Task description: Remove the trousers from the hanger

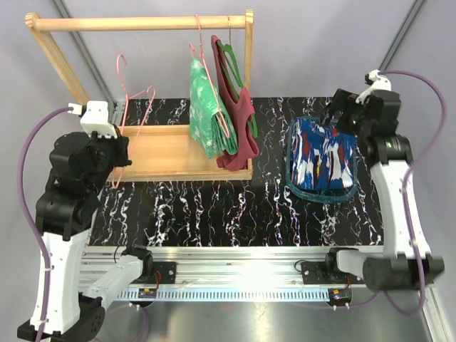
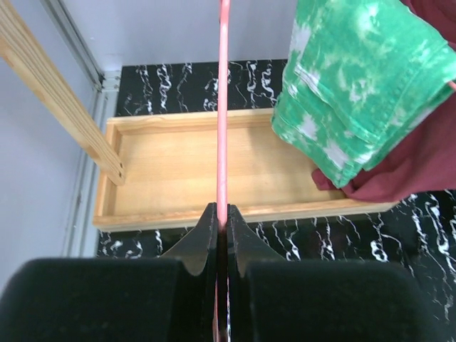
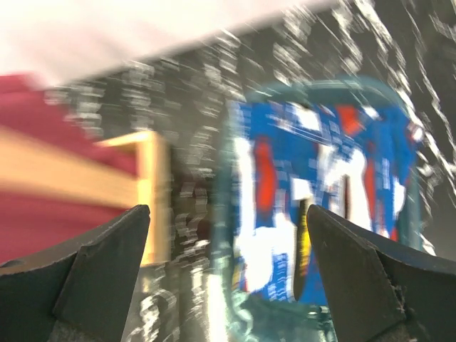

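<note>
1. The left gripper point(image 2: 222, 226) is clamped on a thin pink wire hanger point(image 2: 223, 107); the bright green, white-mottled folded trousers point(image 2: 356, 92) hang to its right, apart from it, from the wooden rack point(image 1: 142, 23); their long axis is vertical, with the lower end above the rack's tray.
2. The right gripper point(image 3: 226, 214) is spread wide and holds nothing; it is moving high above the blue folded trousers with red and white splashes point(image 3: 320, 199); these lie flat in a teal basket point(image 1: 317, 194), with their long axis running near-to-far.

Rear overhead, close wrist views, shared tray point(image 2: 178, 171)
</note>
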